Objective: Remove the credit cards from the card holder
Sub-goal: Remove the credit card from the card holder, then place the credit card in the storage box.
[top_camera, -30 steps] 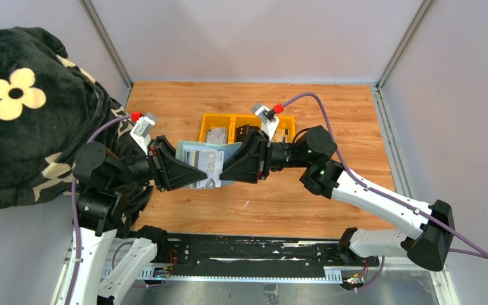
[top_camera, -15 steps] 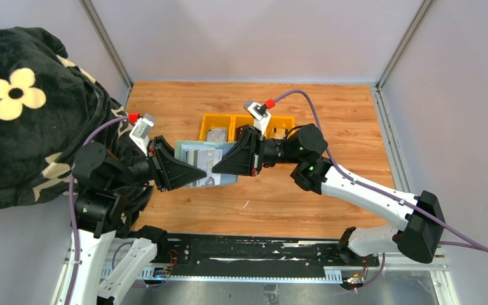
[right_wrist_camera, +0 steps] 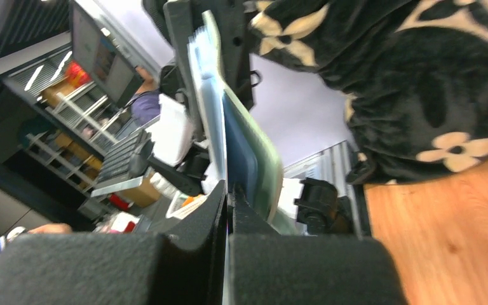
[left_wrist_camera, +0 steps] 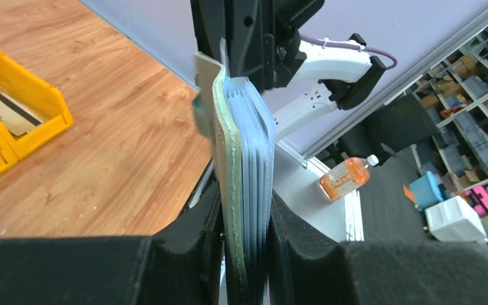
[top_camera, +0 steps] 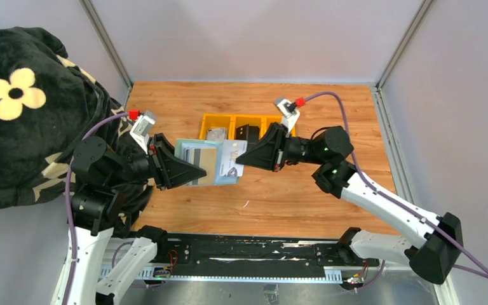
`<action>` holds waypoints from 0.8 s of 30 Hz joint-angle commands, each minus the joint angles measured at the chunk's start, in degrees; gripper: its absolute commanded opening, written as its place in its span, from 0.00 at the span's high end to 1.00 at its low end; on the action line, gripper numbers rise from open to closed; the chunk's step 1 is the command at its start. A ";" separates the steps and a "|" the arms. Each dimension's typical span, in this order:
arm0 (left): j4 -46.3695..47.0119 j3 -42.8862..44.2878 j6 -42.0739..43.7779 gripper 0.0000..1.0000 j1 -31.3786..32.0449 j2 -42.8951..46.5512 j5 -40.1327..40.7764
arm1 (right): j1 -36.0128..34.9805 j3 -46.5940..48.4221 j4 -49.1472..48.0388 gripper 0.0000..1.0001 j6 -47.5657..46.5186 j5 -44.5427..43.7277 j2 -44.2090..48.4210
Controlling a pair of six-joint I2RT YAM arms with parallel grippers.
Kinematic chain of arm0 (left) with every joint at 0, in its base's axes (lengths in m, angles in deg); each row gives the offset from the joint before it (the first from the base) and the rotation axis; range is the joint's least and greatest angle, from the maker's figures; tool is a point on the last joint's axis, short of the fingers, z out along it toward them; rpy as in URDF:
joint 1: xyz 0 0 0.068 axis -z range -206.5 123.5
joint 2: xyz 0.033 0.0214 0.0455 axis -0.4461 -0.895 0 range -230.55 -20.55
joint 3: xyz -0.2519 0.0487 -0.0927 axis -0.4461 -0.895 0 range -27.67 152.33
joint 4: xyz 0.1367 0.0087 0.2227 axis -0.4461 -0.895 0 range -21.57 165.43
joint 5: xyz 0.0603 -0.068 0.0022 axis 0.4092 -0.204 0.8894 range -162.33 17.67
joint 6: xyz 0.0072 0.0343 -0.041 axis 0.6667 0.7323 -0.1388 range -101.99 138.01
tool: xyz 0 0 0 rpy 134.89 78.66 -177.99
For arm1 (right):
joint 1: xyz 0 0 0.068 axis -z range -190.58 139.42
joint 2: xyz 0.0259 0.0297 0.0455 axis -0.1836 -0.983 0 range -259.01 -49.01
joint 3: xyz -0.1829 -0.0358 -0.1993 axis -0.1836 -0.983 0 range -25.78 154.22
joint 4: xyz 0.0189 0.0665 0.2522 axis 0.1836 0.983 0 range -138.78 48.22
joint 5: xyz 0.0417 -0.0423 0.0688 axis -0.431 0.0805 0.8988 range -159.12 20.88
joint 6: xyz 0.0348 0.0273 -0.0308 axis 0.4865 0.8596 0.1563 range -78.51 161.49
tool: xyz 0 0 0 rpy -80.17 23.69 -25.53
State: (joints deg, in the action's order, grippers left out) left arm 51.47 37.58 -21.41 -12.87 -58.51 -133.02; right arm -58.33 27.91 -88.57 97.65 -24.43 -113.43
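Observation:
The sage-green card holder (top_camera: pixel 184 151) is open and held above the table in my left gripper (top_camera: pixel 198 173), which is shut on its left edge. A tan card (top_camera: pixel 210 164) shows in its pocket. My right gripper (top_camera: pixel 240 156) is shut on a silver-grey card (top_camera: pixel 231 162) that sticks out to the right of the holder. The left wrist view shows the holder (left_wrist_camera: pixel 244 165) edge-on between my left gripper's (left_wrist_camera: pixel 244 254) fingers. The right wrist view shows my right gripper (right_wrist_camera: pixel 227 210) pinching the thin card, with the holder (right_wrist_camera: pixel 260 159) behind it.
A yellow three-part tray (top_camera: pixel 278 121) stands behind the grippers, with a silver card (top_camera: pixel 216 135) in its left part and a black card (top_camera: pixel 249 133) in its middle part. A black flowered cloth (top_camera: pixel 25 108) covers the left side.
My right gripper has pulled back to the right with the silver-grey card, drawing it out of the holder. The tan card is now uncovered. The left gripper has barely moved.

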 commanded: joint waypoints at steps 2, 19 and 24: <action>-7.29 6.11 9.02 0.99 0.24 -0.17 -2.24 | 11.39 0.81 12.89 1.00 -4.51 -0.21 5.89; -19.82 12.51 19.46 0.99 0.26 1.73 0.09 | 15.01 20.85 32.62 1.00 -15.53 -14.60 -31.24; -21.04 13.51 20.28 0.99 0.26 1.36 0.08 | 11.34 32.44 36.83 1.00 -17.03 -21.44 -44.37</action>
State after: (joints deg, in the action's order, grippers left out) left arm 31.25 49.21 -2.26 -12.85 -57.28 -132.69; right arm -43.77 51.87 -56.90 83.95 -38.35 -151.38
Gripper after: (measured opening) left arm 0.273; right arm 0.007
